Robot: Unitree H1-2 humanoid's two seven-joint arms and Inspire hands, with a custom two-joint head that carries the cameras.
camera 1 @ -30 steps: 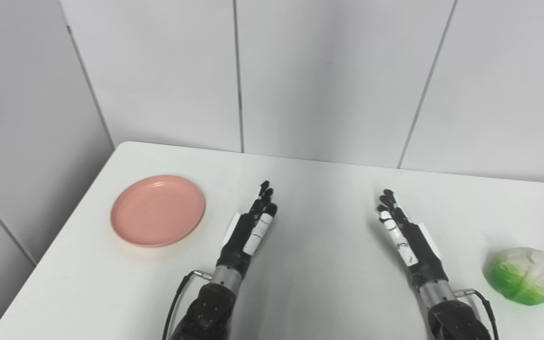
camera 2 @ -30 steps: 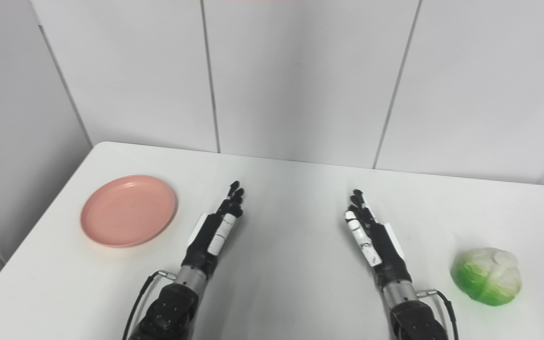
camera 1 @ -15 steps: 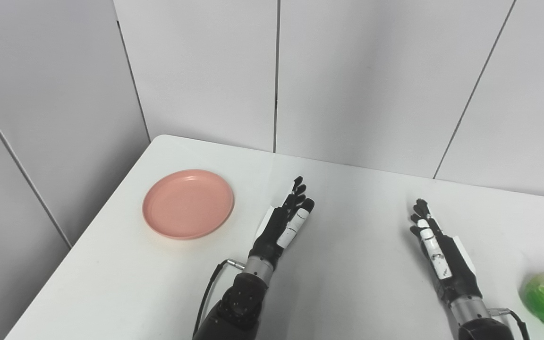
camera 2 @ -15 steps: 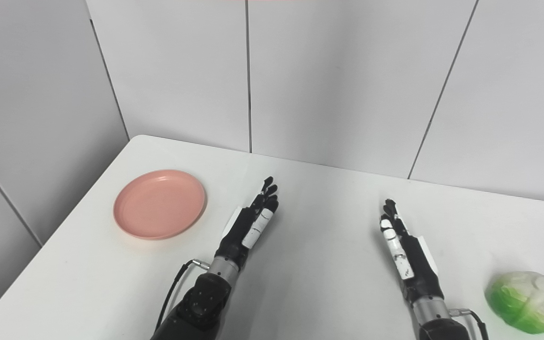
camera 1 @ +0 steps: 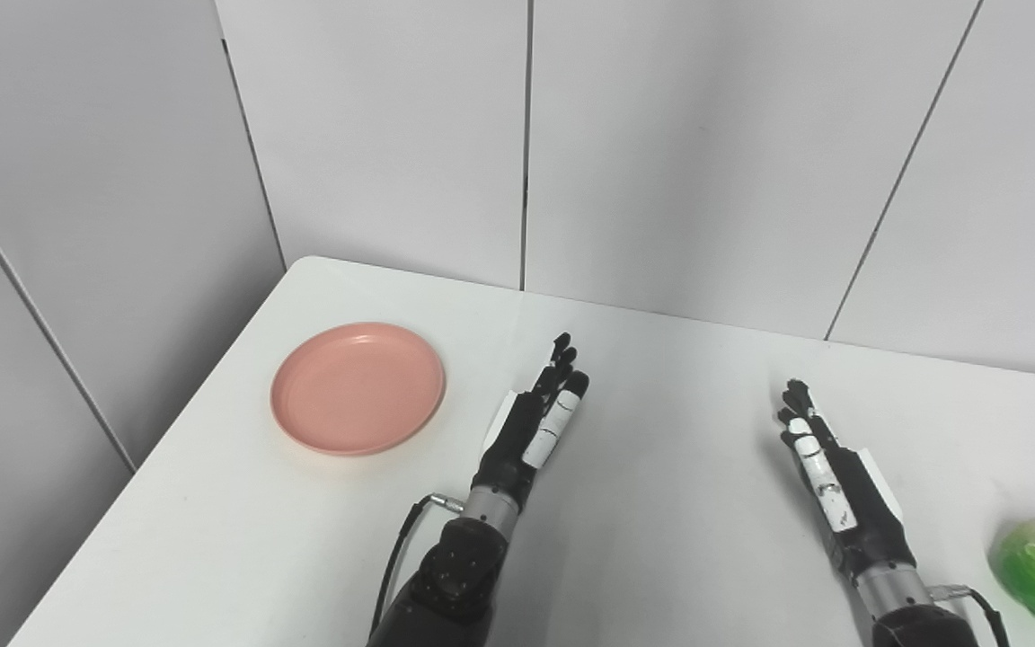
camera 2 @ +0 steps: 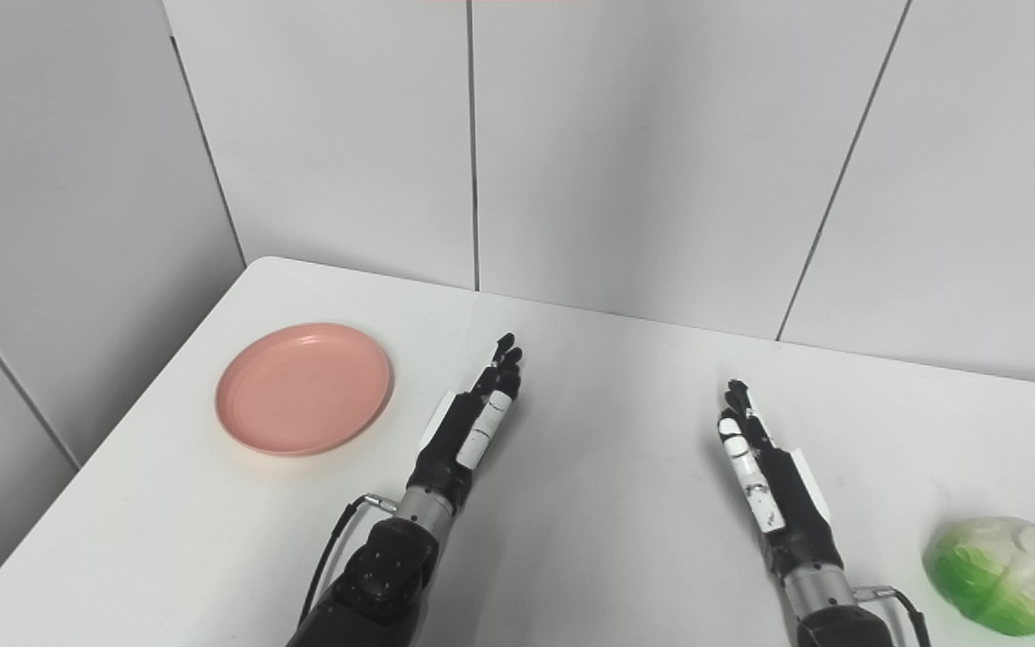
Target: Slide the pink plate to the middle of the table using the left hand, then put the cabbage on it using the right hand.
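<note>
One white table (camera 2: 589, 557), grey panelled wall behind. One pink plate (camera 2: 303, 388) near table's left edge, toward far-left corner, flat, nothing on it. One cabbage (camera 2: 998, 575), green and white, near right edge, front part of table. Two hands, both over middle of table, well apart. Left hand (camera 2: 471, 431): fingers straight, extended forward, holding nothing, just right of plate, not touching it. Right hand (camera 2: 767, 472): fingers straight, extended, holding nothing, left of cabbage, clear of it.
</note>
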